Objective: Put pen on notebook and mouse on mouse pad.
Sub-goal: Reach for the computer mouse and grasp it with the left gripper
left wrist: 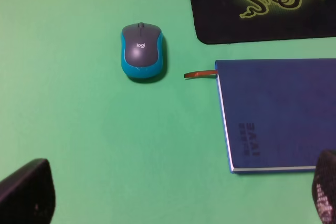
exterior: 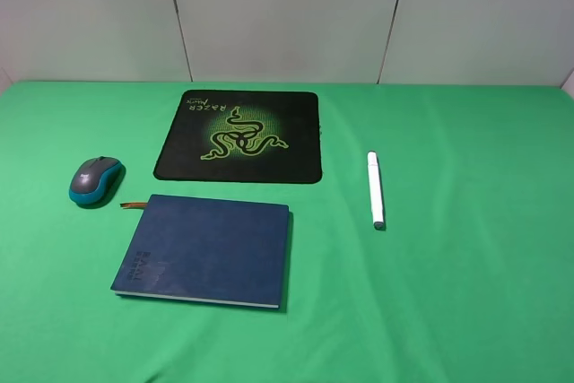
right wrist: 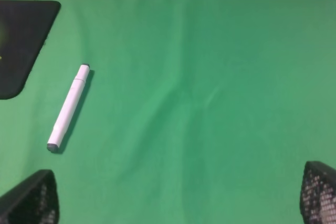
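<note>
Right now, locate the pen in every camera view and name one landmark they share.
Exterior high: the pen lies right of the mouse pad, apart from it.
Left wrist: the pen is not in it.
Right wrist: the pen lies slanted, apart from the mouse pad's rounded corner.
Shared landmark: the black mouse pad, seen in all three views.

High camera overlooks the table (exterior: pixel 484 293); wrist cameras look down, both catching mouse pad (right wrist: pixel 21 45).
</note>
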Tool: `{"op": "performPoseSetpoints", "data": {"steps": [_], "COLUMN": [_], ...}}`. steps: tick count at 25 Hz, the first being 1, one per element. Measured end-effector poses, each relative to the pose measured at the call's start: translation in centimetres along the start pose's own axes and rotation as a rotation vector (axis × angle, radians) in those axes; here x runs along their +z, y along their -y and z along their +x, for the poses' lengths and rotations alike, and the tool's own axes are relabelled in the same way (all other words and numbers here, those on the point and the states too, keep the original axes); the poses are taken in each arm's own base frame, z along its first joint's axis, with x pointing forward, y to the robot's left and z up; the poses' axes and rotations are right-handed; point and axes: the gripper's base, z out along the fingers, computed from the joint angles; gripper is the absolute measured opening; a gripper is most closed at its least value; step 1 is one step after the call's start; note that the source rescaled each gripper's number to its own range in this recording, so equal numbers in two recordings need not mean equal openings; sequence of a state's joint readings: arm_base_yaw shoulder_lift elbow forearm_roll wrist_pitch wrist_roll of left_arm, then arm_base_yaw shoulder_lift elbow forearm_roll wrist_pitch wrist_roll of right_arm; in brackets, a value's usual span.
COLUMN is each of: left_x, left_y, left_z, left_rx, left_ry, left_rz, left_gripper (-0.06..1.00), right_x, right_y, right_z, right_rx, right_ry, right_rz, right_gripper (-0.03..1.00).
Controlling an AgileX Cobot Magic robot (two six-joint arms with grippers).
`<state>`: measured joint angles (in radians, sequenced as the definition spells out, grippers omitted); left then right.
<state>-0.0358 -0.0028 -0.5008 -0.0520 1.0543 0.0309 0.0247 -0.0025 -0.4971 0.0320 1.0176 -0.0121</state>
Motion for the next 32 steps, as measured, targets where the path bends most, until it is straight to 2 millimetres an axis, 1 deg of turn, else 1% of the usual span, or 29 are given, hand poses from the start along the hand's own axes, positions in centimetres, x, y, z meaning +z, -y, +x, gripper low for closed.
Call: {"op": "performPoseSetpoints", "data": {"steps": [11,16,21,24,27,32], "left_x": [0.0,-0.5,-0.2,0.6,1.7,4.2], "left_y": [0.0,0.0,0.0,0.0,-0.1,-0.4], "left_z": [0.0,-0.8,-3.4,-5.3,-7.0,-9.6], "left_rx": [-0.002,-0.001,-0.004,-0.004,-0.005,-0.001], "left_ry": [-0.003,-0.011,-0.062,-0.113,-0.168,-0.243], "left_rz": [0.003,0.004,0.004,0.001,-0.002,-0.013], "left_gripper": [0.95,0.95,0.95,0.99,1.00,1.00], "right_x": [0.0,0.0,0.0,0.0,0.0,0.0], "right_y": [0.0,0.0,0.0,0.0,0.0,0.0], "right_z": [0.0,0.0,0.0,0.0,0.0,0.0], "right_rx": [0.000,0.000,0.000,0.000,0.000,0.000], "right_ry": [0.000,0.000,0.000,0.000,0.000,0.000], "right_rz": [0.000,0.000,0.000,0.000,0.000,0.000], "right_gripper": [1.00,1.00,1.00,1.00,1.00,1.00]}}
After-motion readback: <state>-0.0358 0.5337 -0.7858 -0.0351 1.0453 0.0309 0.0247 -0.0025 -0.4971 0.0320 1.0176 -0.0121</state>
